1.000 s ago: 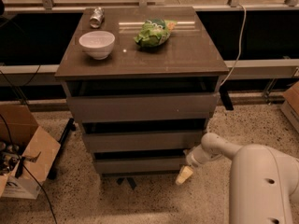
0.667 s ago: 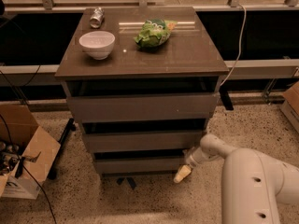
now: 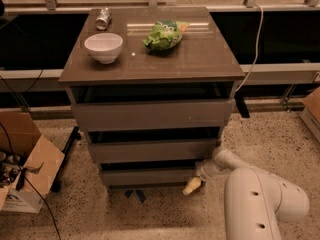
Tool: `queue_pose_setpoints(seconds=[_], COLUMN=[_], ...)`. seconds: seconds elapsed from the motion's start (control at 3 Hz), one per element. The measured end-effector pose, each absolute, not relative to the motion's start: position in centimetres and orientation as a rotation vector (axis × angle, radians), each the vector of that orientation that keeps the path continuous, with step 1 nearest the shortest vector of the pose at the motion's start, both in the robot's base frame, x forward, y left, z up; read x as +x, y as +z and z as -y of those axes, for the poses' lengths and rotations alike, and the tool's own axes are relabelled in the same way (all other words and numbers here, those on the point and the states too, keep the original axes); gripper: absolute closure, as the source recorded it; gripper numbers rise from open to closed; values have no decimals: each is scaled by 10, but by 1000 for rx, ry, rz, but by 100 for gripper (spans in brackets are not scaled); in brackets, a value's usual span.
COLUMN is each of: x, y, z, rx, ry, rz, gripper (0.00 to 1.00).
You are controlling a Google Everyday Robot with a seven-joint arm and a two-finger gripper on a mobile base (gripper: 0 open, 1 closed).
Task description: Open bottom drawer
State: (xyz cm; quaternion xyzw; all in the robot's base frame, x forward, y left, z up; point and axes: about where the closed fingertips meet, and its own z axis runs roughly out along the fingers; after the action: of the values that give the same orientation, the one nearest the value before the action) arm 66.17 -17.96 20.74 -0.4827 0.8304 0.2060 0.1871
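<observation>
At your far left sits one open cardboard box (image 3: 30, 169) on the speckled floor, with dark cables running over it.

Next comes the one drawer cabinet, with three items on its brown top (image 3: 200, 59):
- one metal can (image 3: 103, 18) lying on its side at the back left corner
- one white bowl (image 3: 103, 47) upright just in front of the can
- one crumpled green bag (image 3: 165, 34) to the right of them, near the middle of the back half

You have three grey-brown drawer fronts, all flat and without handles. Each has a dark gap above it.
- The top drawer (image 3: 152, 115) looks the widest and tallest.
- The middle drawer (image 3: 152, 150) looks narrower.
- The bottom drawer (image 3: 147, 176) is the slimmest. It sits lowest, just above the floor, directly under the other two.

Right of that, your one gripper (image 3: 192, 185) is down low. Its pale yellowish tip is just beside the lower right corner of the bottom drawer front and points down and to the left. It is wide open, but you cannot tell whether it touches the panel.

The single white arm (image 3: 260, 199) bends back from it to the lower right. Its thick rounded segment fills that corner.

One white cable (image 3: 257, 34) drops behind the cabinet's right side. The edge of one more box (image 3: 312, 109) shows at the far right.
</observation>
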Motion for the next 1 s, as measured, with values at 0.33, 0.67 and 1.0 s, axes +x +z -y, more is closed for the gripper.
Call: queue_pose_setpoints(seconds=[0.33,0.67,1.0], x=[655,654,654], y=[193,195,199], z=[180,181,181], rx=[-1345,-1343,-1343], ry=[622,626,626], rz=[-2349,-2352,-2352], gripper=[15,39,62])
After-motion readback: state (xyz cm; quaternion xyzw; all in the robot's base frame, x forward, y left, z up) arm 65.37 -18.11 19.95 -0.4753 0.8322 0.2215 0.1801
